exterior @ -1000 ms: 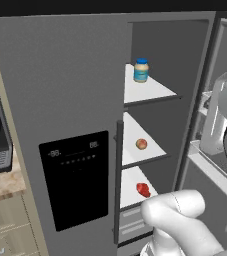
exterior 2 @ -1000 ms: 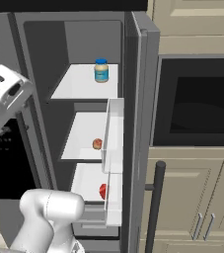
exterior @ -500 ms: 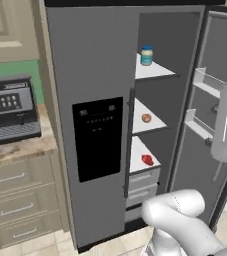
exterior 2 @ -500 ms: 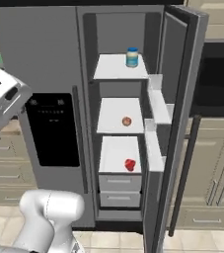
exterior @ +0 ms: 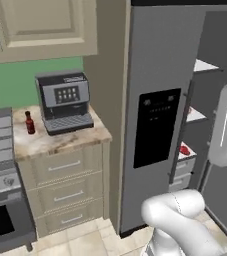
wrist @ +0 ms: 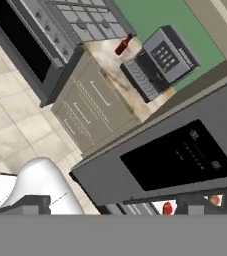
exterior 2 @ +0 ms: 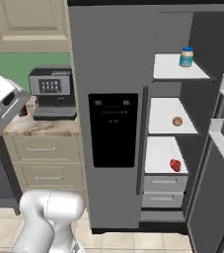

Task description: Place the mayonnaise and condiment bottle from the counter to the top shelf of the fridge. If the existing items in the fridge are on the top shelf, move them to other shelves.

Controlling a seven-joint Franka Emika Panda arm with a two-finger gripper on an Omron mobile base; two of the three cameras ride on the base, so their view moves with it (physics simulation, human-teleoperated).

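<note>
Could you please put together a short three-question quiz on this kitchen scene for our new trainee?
1. True or false: the jar stands on the top shelf of the open fridge.
2. What stands on the counter directly left of the coffee machine?
A. a dark red bottle
B. a white mug
C. a loaf of bread
3. Fill in: the round brownish item lies on the ____ shelf, one above the red item.

Key:
1. True.
2. A, the bottle.
3. Middle.
</note>
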